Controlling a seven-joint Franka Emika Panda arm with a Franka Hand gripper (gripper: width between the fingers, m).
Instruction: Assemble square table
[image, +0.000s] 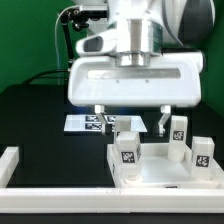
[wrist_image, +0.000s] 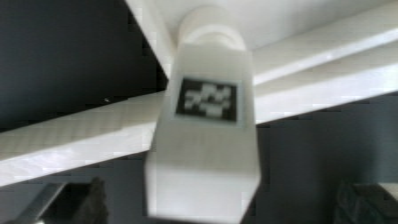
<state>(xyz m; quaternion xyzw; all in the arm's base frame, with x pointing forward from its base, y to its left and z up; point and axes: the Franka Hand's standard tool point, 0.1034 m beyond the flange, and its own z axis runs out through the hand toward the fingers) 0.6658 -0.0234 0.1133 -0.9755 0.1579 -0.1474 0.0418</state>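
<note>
The white square table slab (image: 152, 176) lies at the exterior view's lower right. Four white tagged leg blocks stand upright at its corners: front left (image: 127, 150), back left (image: 126, 125), back right (image: 178, 128) and front right (image: 203, 152). My gripper (image: 130, 120) hangs near the slab's front left corner. It is open wide, with its fingers on either side of the front left leg and apart from it. In the wrist view that leg (wrist_image: 210, 110) fills the middle, tag facing the camera. The dark fingertips (wrist_image: 71, 203) sit at the frame's corners, clear of the leg.
The marker board (image: 84, 123) lies on the black table behind the slab, partly hidden by my gripper. A long white rail with upturned ends (image: 60, 196) runs along the front edge and rises at the exterior view's left. A green wall stands behind.
</note>
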